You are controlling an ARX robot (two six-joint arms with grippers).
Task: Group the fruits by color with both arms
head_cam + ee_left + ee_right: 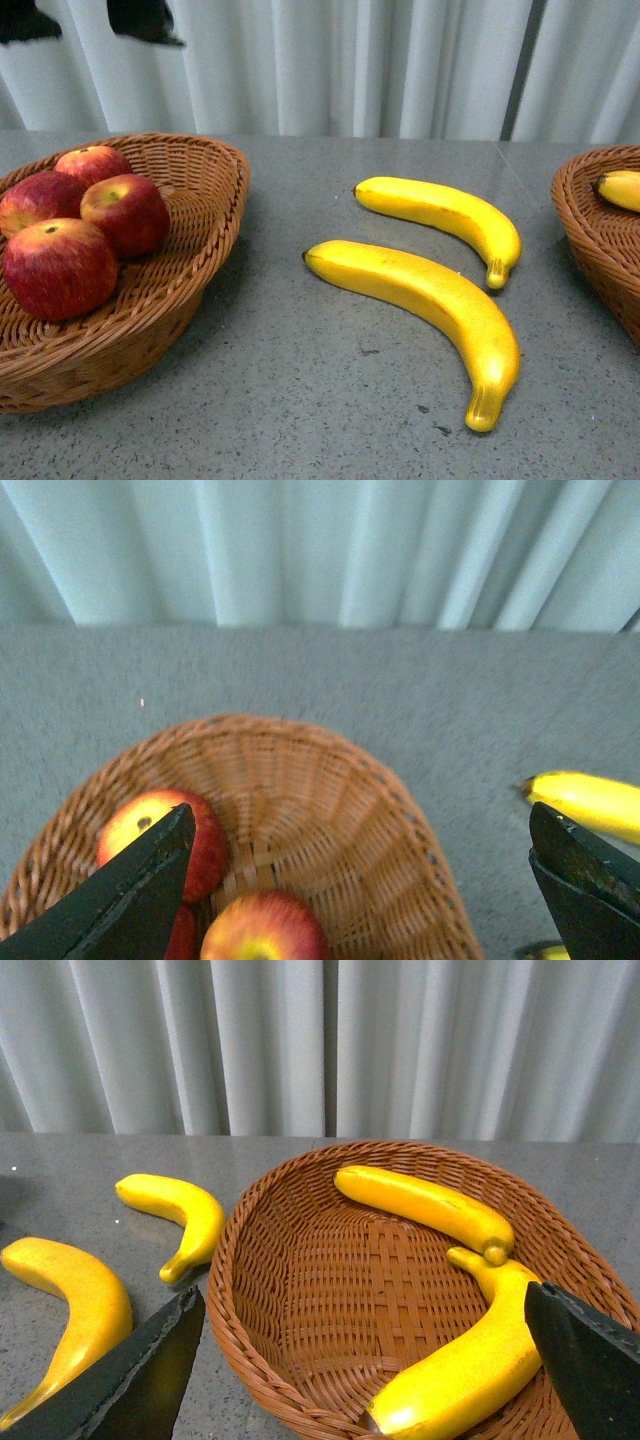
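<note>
Wicker basket (300, 1260) holds two bananas (425, 1205); front view shows one tip. Left tool (360, 825), right tool (365, 1305) spread, empty.

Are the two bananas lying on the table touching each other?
Apart. The right wrist view shows bare grey table between the nearer banana and the farther banana; the front view shows a gap too.

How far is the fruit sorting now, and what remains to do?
Done: four apples lie in the left basket, and two bananas lie in the right basket. In hand: nothing; the left pincer and the right pincer are open and empty. Left: the nearer banana and the farther banana lie on the table between the baskets.
</note>
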